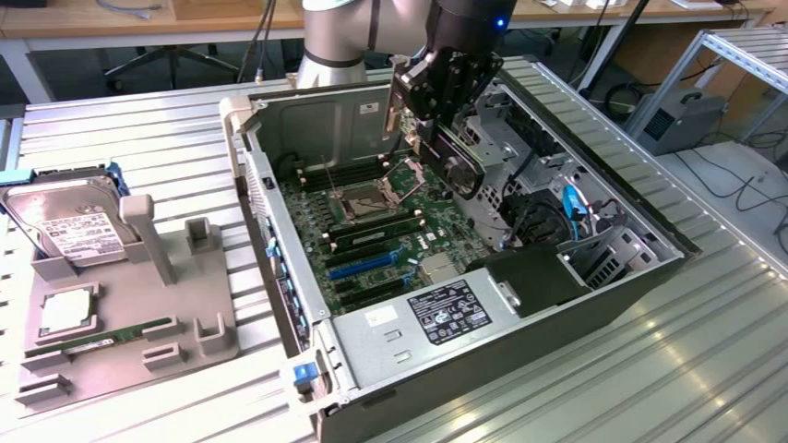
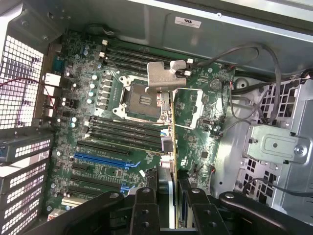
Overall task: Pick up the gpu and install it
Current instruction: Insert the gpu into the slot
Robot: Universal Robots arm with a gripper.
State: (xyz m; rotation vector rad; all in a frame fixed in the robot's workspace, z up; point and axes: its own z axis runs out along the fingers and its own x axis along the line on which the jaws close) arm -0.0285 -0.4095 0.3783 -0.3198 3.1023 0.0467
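gpu [image 1: 456,164] is up in the air inside the open computer case [image 1: 493,369], over the motherboard [image 1: 369,242], not seated in any slot. Gripper [image 1: 438,118] is clenched on it: in the wrist view the 2 fingers [image 2: 145,205] pinch the gpu [image 2: 173,139] on its 2 flat faces, with the thin edge running out between them. Handling, my read: light, stiff board, not slippery but fragile. There's a fan on 1 face and small parts and contact edge exposed, so the flat faces near the upper edge are the right place to hold; keep off the fan and the contacts. The long lever past the fingers means any knock twists it in the grip. Orientation: it stands on edge, faces upright, long axis roughly level with the motherboard [image 2: 112,139]. The silver bracket [image 2: 164,76] is at the end farthest from the fingers, aimed at the case wall carrying the white sticker [image 2: 187,22]. In the wrist view the long axis lies about crosswise to the blue slot [image 2: 100,159] and the black slots beside it, and passes just beside the processor socket [image 2: 142,100]. Well apart on the exterior view's left, a grey tray [image 1: 185,337] on the slatted metal table [image 1: 689,369] holds a hard drive [image 1: 74,226] and a green memory stick [image 1: 117,334].
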